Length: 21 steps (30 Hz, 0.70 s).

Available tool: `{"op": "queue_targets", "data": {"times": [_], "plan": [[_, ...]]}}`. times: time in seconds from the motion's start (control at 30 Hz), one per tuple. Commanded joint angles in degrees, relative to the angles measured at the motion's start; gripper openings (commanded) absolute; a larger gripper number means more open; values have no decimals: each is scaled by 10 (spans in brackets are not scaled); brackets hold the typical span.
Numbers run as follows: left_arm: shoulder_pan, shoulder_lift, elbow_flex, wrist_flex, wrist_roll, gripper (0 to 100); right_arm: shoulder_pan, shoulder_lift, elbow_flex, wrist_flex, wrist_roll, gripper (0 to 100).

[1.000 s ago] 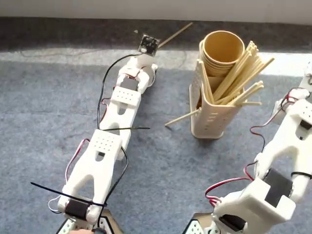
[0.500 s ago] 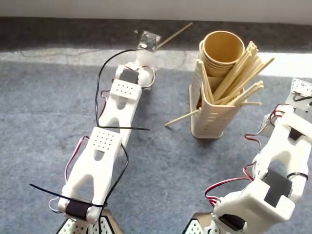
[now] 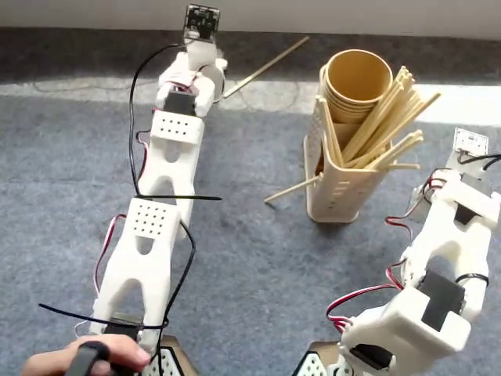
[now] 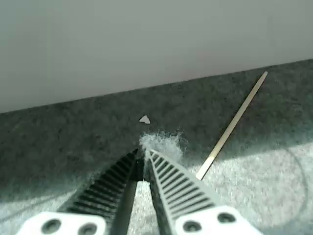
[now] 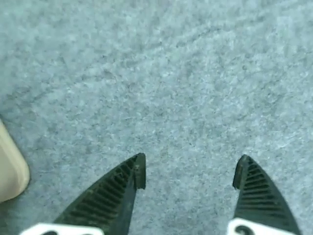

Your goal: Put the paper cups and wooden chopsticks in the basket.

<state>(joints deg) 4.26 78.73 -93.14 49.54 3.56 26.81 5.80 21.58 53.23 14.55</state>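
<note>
Left gripper (image 4: 145,156): fingers pressed together, pale fluff (image 4: 161,143) pinched between the tips.
Loose chopstick (image 4: 232,125): one, flat, near those tips on the basket side, not touching.
Right gripper (image 5: 190,171): fingers spread above the carpet; basket (image 3: 338,192) corner beside one finger.
Basket contents: one nested cup stack (image 3: 358,78); chopstick bundle (image 3: 387,117), too many to count; one stick (image 3: 291,190) pokes out the side.
</note>
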Motion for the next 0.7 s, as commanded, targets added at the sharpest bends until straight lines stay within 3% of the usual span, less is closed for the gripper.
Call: {"op": "queue_targets", "data": {"times": [0.0,0.23,0.67], "plan": [[15,51,-22,-166,7,16,-10,-11,-1,-7,4,289],[17,113,-22,-193,7,123,-14,-9,0,-7,4,289],[50,161,-22,-193,7,122,-15,-12,9,-7,4,289]]}}
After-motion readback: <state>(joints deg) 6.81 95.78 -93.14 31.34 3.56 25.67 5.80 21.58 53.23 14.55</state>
